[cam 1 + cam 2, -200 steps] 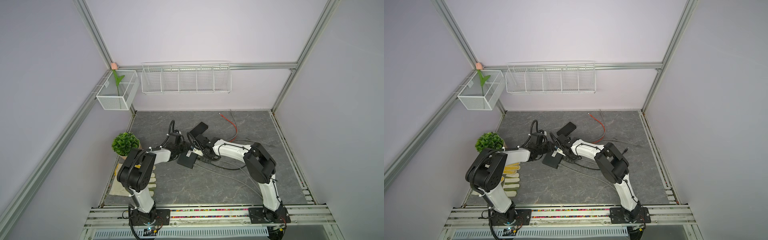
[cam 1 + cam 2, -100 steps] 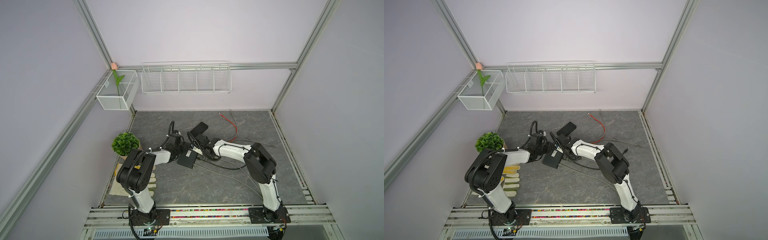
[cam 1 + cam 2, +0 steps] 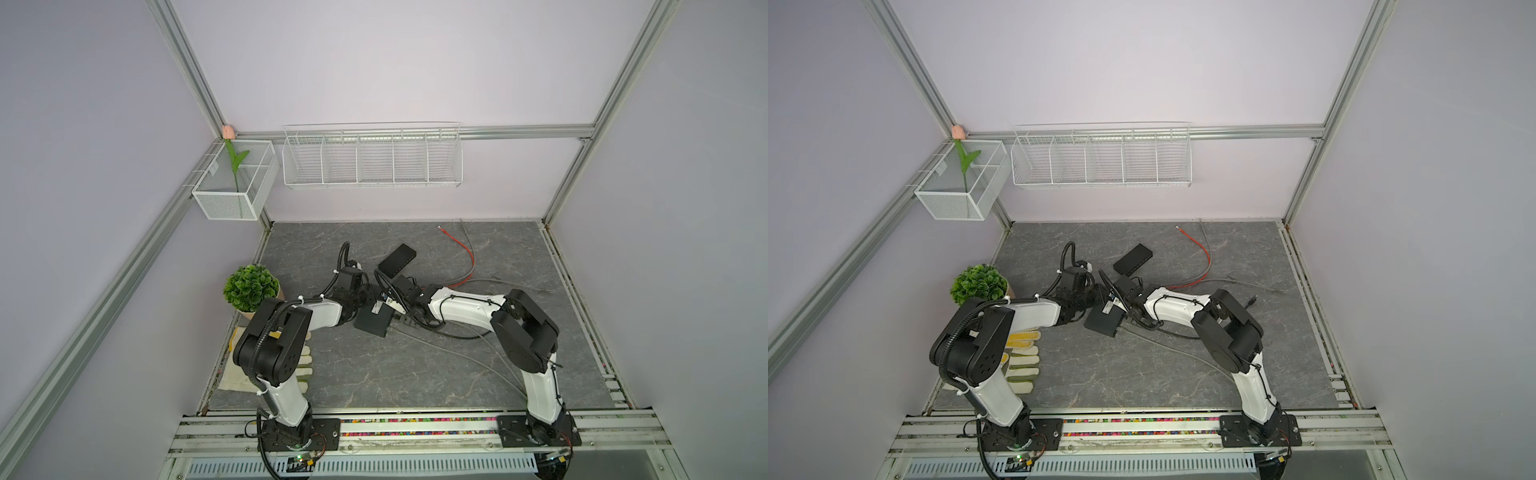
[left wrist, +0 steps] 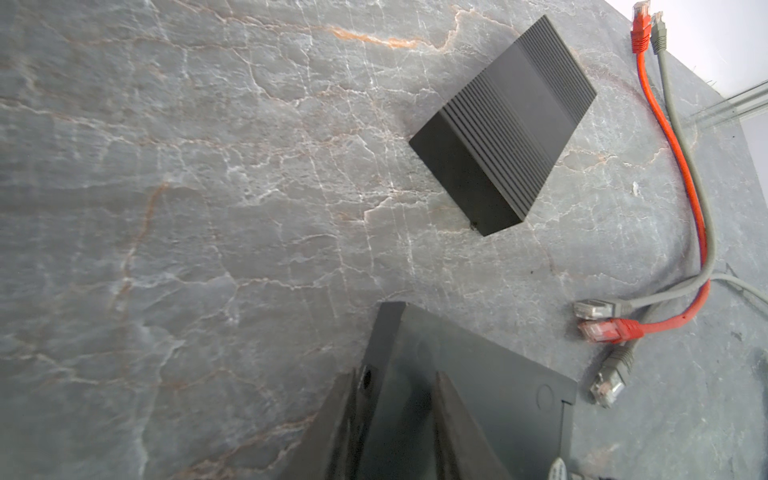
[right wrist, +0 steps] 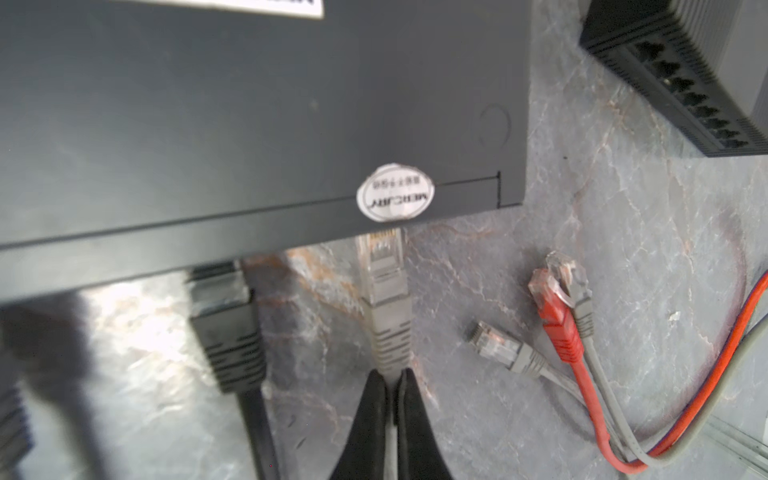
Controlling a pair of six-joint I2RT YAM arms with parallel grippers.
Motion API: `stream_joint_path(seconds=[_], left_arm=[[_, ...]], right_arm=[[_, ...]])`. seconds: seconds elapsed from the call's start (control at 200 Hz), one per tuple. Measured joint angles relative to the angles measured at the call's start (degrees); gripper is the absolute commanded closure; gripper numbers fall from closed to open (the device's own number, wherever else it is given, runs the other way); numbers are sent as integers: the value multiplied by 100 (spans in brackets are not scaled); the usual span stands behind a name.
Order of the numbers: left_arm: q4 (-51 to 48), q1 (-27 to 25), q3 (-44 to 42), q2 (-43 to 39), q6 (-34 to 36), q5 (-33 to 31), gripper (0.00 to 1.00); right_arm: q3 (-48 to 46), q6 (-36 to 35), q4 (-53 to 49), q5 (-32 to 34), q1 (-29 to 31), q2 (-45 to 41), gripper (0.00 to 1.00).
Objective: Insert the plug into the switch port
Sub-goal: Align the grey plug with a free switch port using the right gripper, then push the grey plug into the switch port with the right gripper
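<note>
left fingers (image 4: 461, 440): pinching the flat black plastic switch box (image 4: 503, 374)
right fingers (image 5: 363, 424): pinching the grey-booted clear plug (image 5: 380, 257)
progress: plug tip meets switch edge, seemingly not yet seated

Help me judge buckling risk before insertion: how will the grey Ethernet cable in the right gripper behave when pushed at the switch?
Probably stiff enough: the right gripper pinches the grey Ethernet cable at its ribbed boot, close behind the plug. Its trailing length likely flops, as the red cable curves loosely. Off-axis pushing against the switch could kink it.
</note>
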Motion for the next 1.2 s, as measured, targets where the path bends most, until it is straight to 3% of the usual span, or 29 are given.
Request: stream_joint_path(seconds=[0.755,1.2], left_arm=[[83,-13,-26,0,24,-273,69],[70,-13,-13,4,131,-264,69]], right_arm=[[-256,356,551,-962,-175,-317,93],[-931,361,1375,-1580,-407,-374,93]])
